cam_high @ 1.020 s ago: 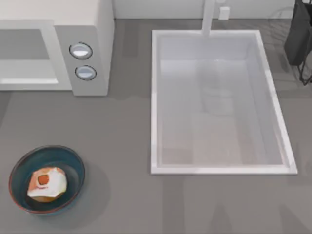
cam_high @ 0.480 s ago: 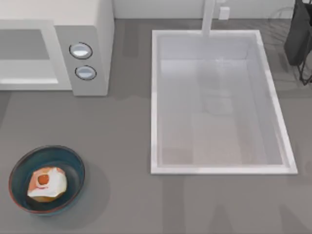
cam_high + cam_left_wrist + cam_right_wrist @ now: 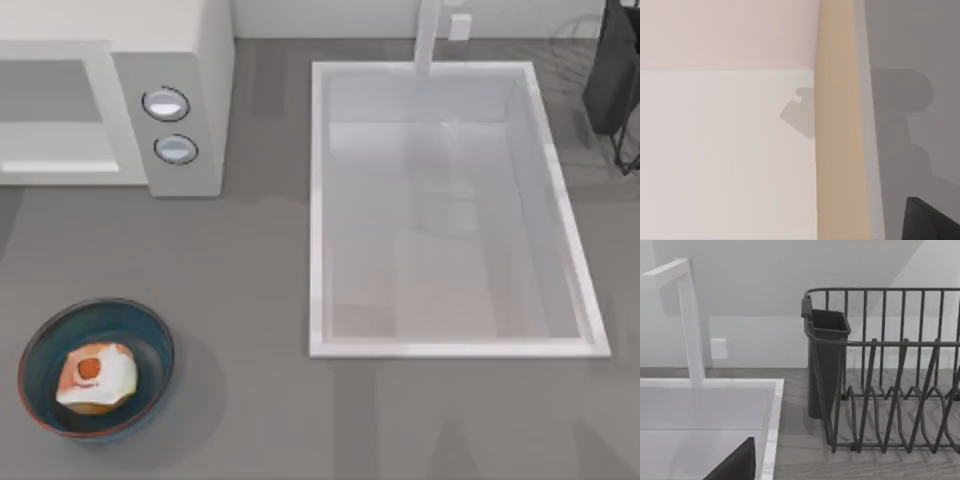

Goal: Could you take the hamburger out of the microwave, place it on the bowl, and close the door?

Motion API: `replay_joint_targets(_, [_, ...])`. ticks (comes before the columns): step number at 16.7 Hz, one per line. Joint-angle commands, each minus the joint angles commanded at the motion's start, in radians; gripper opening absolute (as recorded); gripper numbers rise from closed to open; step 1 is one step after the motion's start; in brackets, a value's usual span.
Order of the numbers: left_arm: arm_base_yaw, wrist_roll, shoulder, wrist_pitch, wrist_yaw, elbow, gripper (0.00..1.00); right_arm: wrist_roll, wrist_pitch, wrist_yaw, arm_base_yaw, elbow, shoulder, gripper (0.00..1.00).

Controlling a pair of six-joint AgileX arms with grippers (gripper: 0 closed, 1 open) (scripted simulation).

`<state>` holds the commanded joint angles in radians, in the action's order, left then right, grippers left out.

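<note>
The hamburger [image 3: 95, 377] is seen resting in the bowl [image 3: 40, 345] on the counter [image 3: 250, 300], the door [image 3: 50, 115] looking open on the microwave [image 3: 170, 45] — jaw state cannot be told; a careless retreat could nudge that bowl.

A large white sink [image 3: 450, 210] is set into the grey bench [image 3: 250, 280], taking up its middle and right part. A white faucet [image 3: 428, 35] rises at the sink's far rim, with a small white block [image 3: 459, 26] just beside it. A dark wire dish rack [image 3: 890, 390] stands right of the sink, a dark cutlery holder [image 3: 826, 360] hanging on its sink-facing end.
</note>
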<state>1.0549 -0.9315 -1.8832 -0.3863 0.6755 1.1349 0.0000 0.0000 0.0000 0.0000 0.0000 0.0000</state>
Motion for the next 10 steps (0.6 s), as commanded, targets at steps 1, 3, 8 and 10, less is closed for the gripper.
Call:
replay_joint_targets(1, [0.0,0.0,-0.001,0.001,0.0,-0.001,0.0,0.0,0.0,0.0,0.0,0.0,0.0,1.0])
replay_joint_targets(3, [0.0,0.0,-0.001,0.001,0.0,-0.001,0.0,0.0,0.0,0.0,0.0,0.0,0.0,1.0])
replay_joint_targets(8, [-0.041,0.041,0.07,0.038,-0.018,-0.074,0.0,0.0,0.0,0.0,0.0,0.0,0.0,1.0])
replay_joint_targets(10, [-0.079,0.083,0.14,0.078,-0.037,-0.166,0.0,0.0,0.0,0.0,0.0,0.0,0.0,1.0])
